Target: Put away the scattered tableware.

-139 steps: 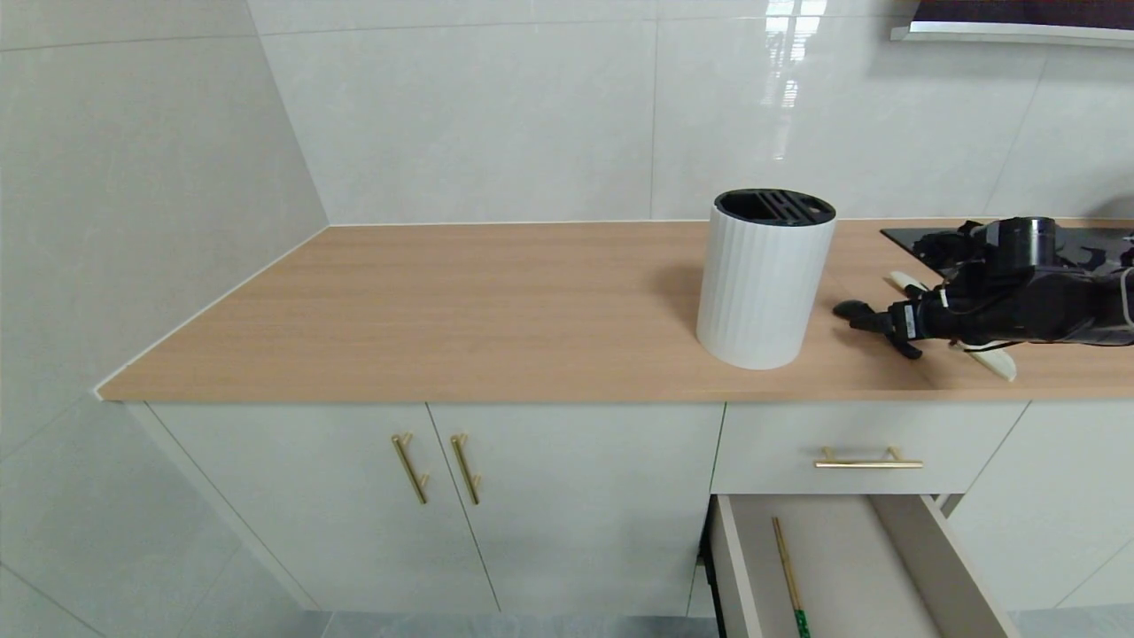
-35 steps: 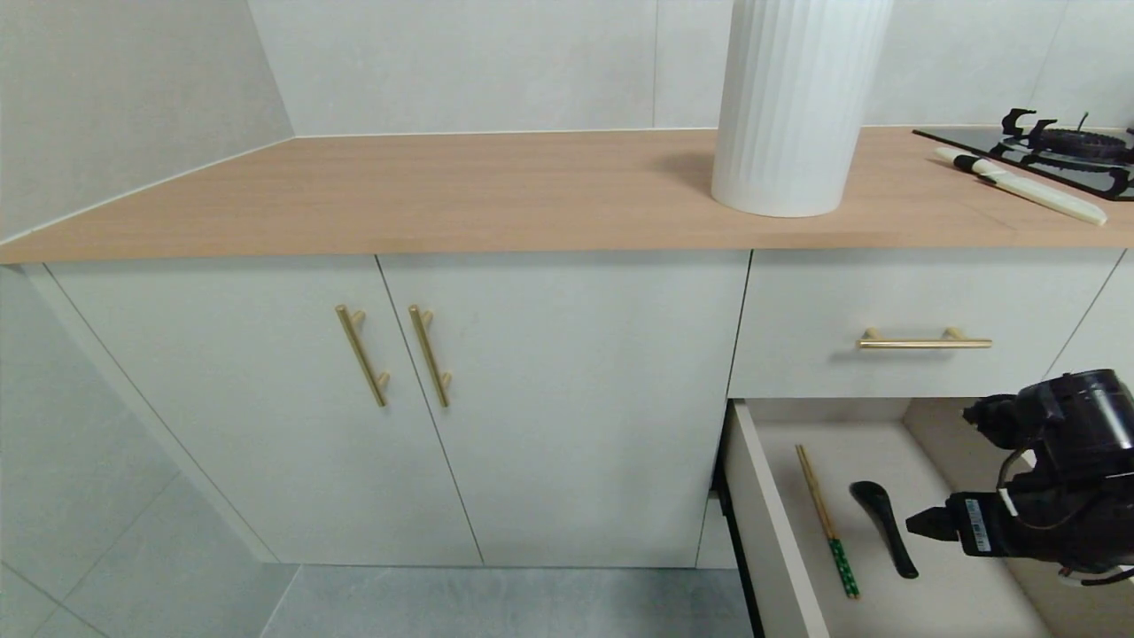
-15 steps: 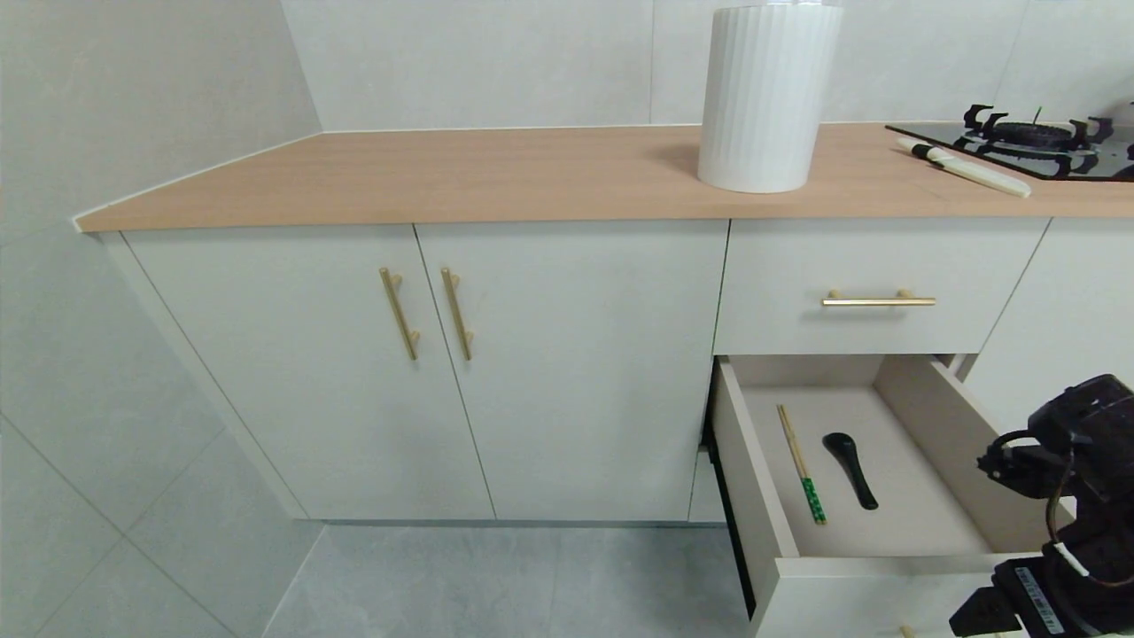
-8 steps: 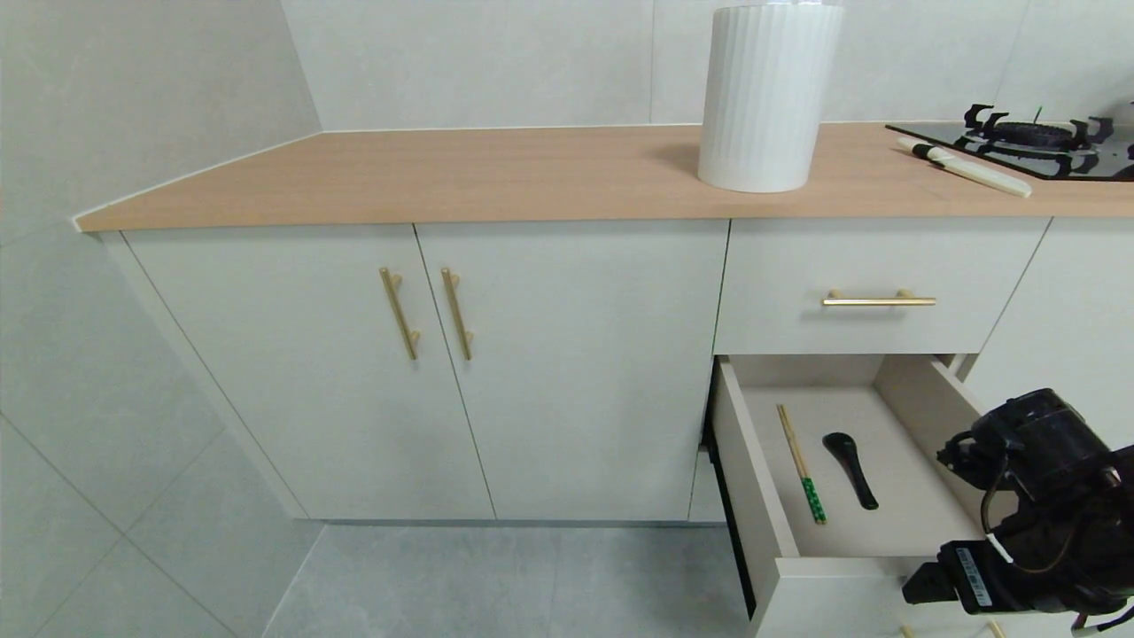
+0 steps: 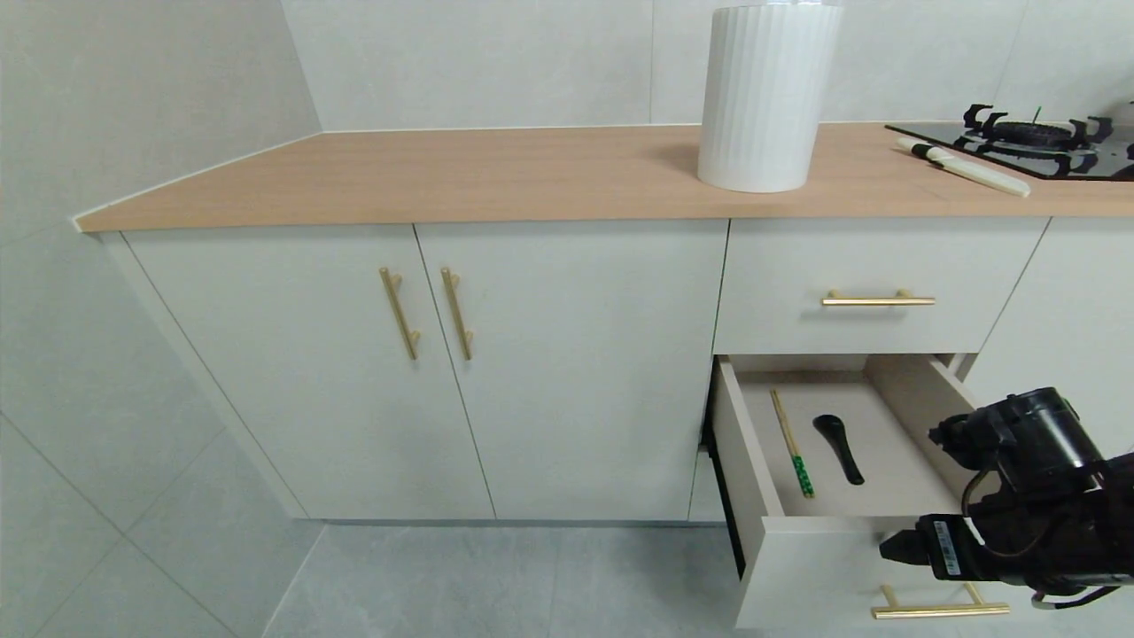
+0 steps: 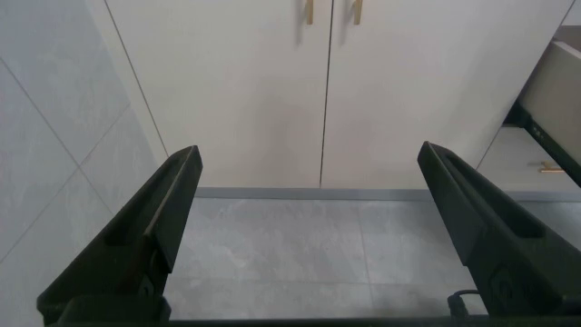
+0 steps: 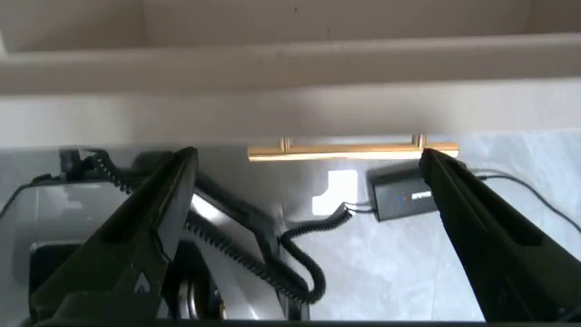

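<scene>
Tableware was split between the bench [image 5: 443, 177] and the drawer [image 5: 740, 452] under it. The bench carried a tall white holder [image 5: 766, 97] and, well to the holder's right, a knife [image 5: 966, 167] lying flat. The drawer stood partly open. The right tool [image 7: 307, 159] hung at the drawer's front, just above the handle [image 5: 939, 610], jaws spread wide and holding nothing; I could not tell whether it touched the panel. The left tool [image 6: 307, 154], equally wide and empty, faced the cupboard doors and the floor, away from the work. Inside the drawer lay chopsticks [image 5: 791, 454] and a black spoon [image 5: 839, 447], side by side but apart.

The step in hand looked like shutting the drawer. It would go best with a push at the middle of the front, near the handle and straight along the runners, slow enough that the chopsticks and spoon did not slide. The knife seemed the piece left to stow.
</scene>
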`<state>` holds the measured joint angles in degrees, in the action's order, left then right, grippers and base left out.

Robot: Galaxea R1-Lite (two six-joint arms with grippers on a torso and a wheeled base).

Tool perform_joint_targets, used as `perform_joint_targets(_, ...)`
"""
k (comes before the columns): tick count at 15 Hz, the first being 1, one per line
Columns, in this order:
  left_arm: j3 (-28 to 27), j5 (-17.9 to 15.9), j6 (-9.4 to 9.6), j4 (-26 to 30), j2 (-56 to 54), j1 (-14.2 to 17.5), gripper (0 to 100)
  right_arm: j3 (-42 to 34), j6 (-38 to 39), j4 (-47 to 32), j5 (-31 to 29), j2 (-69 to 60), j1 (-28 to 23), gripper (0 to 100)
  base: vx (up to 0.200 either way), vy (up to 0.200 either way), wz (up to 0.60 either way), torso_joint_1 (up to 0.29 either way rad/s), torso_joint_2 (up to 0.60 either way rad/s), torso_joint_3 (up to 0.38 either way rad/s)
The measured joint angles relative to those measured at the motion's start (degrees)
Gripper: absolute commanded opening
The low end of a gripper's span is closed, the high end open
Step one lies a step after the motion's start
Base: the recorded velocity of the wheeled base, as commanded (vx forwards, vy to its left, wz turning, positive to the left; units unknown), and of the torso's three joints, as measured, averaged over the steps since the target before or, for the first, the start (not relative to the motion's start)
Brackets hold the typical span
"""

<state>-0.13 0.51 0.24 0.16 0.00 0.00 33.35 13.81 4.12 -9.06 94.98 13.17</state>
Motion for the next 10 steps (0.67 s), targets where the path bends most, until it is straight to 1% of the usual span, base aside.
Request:
perform_joint_targets(4,-0.02,0.0,0.0,0.02,0.0,0.0,100,3.41,-0.73,6.88,-0.02,5.46,-1.82,100,0.0,0.0,0.0,0.0,0.0,0.0)
perform_joint_targets(7,-0.02,0.0,0.02,0.02,0.0,0.0,100,9.75,-1.94,10.19,-0.05,11.01,-3.72,100,0.0,0.0,0.0,0.0,0.0,0.0)
perform_joint_targets(10,0.0,0.0,0.0,0.02,0.0,0.0,100,18.05,-2.16,10.06,-0.02,16.26,-4.77,100,0.0,0.0,0.0,0.0,0.0,0.0)
